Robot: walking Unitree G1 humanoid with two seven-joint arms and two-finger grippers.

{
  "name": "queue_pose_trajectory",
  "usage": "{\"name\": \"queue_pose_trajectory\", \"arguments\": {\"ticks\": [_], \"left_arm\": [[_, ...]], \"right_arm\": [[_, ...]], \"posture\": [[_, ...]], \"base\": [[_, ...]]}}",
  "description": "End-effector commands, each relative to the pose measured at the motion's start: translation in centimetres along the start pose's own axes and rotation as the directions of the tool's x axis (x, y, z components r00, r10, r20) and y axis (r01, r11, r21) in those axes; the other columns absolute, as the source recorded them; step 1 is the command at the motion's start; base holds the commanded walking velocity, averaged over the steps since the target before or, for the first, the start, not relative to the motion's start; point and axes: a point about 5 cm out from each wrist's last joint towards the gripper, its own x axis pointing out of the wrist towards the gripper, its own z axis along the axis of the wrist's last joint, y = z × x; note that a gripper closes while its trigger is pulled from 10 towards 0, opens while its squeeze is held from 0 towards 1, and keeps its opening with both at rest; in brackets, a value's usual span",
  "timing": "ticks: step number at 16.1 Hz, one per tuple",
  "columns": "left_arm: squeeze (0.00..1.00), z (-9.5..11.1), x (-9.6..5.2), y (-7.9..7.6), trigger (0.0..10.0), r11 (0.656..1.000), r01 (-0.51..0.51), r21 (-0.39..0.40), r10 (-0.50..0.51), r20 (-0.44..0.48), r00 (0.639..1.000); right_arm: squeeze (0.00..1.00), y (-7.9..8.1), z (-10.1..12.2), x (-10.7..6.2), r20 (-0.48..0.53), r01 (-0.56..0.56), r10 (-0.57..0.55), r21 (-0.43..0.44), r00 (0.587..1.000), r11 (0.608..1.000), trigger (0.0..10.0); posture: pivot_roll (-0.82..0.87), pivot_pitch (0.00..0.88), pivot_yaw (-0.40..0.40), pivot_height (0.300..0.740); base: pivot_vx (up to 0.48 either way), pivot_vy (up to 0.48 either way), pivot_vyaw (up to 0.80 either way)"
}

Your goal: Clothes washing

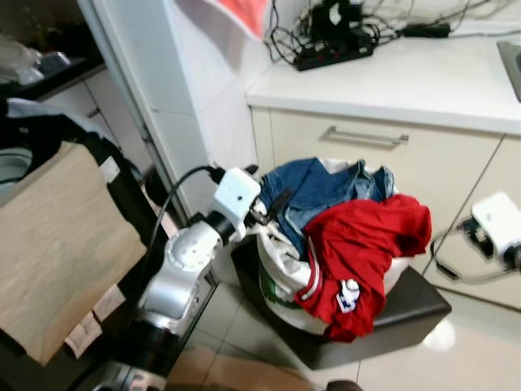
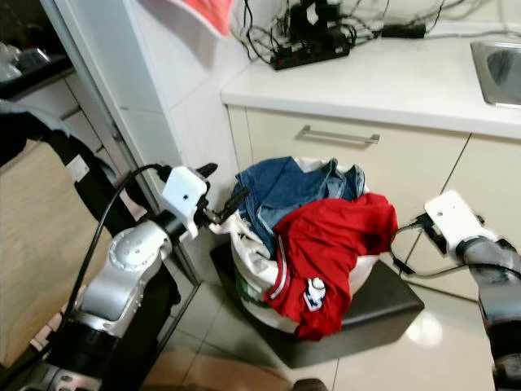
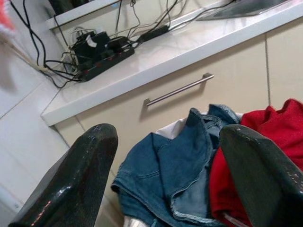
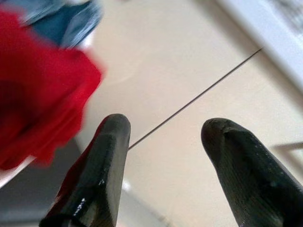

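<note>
My left gripper (image 3: 163,177) sits just left of centre in the head views, fingers spread wide with nothing between them, right beside the blue denim garment (image 1: 313,191). My right gripper (image 4: 165,161) is at the right edge of the frame, fingers also parted and empty, near the red shirt (image 1: 358,252) but apart from it. Both garments are heaped in a white laundry bag (image 1: 277,273), centre frame, the red one draped over its front. The bag rests on a dark stool (image 1: 391,314) in front of a cream cabinet (image 1: 456,175). A power strip (image 1: 334,50) with tangled cables lies on the counter (image 1: 440,81), upper frame.
</note>
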Motion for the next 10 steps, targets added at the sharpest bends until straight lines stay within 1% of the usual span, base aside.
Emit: {"name": "queue_pose_trajectory", "arguments": {"ticks": [1, 2, 3, 5, 6, 8, 9, 10], "left_arm": [[0.00, -0.2, -0.7, 0.9, 10.0, 1.000, -0.027, 0.006, 0.027, -0.020, 0.999], [0.00, -0.2, -1.1, 0.9, 10.0, 0.999, -0.033, 0.007, 0.033, -0.024, 0.999], [0.00, -0.2, -1.1, 0.8, 10.0, 0.999, -0.035, 0.006, 0.035, -0.025, 0.999], [0.00, 0.0, -1.1, 0.5, 10.0, 0.999, -0.037, 0.001, 0.037, -0.027, 0.999], [0.00, 0.0, -1.2, 0.4, 10.0, 0.999, -0.038, 0.000, 0.038, -0.027, 0.999], [0.00, 0.3, -1.4, 0.5, 10.0, 0.999, -0.040, 0.005, 0.040, -0.026, 0.999], [0.00, 0.5, -1.5, 0.6, 10.0, 0.999, -0.045, 0.009, 0.046, -0.022, 0.999], [0.00, 0.8, -1.5, 0.8, 10.0, 0.999, -0.053, 0.013, 0.053, -0.016, 0.998]], "right_arm": [[1.00, 0.2, 1.1, 0.5, 0.045, 0.014, -0.013, -0.028, 0.999, 1.000, 10.0], [1.00, 0.4, 2.2, 1.1, 0.082, 0.008, -0.002, -0.079, 0.997, 0.997, 10.0], [1.00, 0.5, 2.5, 1.3, 0.088, 0.003, 0.005, -0.092, 0.996, 0.996, 10.0], [1.00, 1.2, 2.8, 1.8, 0.091, -0.054, 0.063, -0.106, 0.994, 0.993, 10.0], [1.00, 1.6, 3.1, 2.0, 0.101, -0.098, 0.107, -0.091, 0.989, 0.991, 10.0], [1.00, 2.3, 4.1, 2.1, 0.155, -0.235, 0.240, -0.052, 0.958, 0.971, 10.0], [1.00, 2.1, 4.8, 2.0, 0.191, -0.286, 0.284, -0.022, 0.939, 0.958, 10.0], [1.00, 1.7, 5.4, 1.8, 0.227, -0.334, 0.323, 0.012, 0.919, 0.942, 10.0]], "posture": [[-0.15, 0.005, 0.120, 0.740], [-0.14, 0.003, 0.110, 0.740], [-0.14, 0.003, 0.110, 0.740], [-0.14, 0.004, 0.099, 0.740], [-0.13, 0.006, 0.097, 0.740], [-0.12, 0.005, 0.090, 0.740], [-0.11, 0.003, 0.087, 0.740], [-0.11, 0.003, 0.087, 0.740]], "base": [[0.000, 0.000, 0.00], [0.000, 0.000, 0.00], [0.000, 0.000, 0.00], [0.000, 0.000, 0.00], [0.000, 0.000, 0.00], [0.000, 0.000, 0.00], [0.000, 0.000, 0.00], [0.000, 0.000, 0.00]]}}
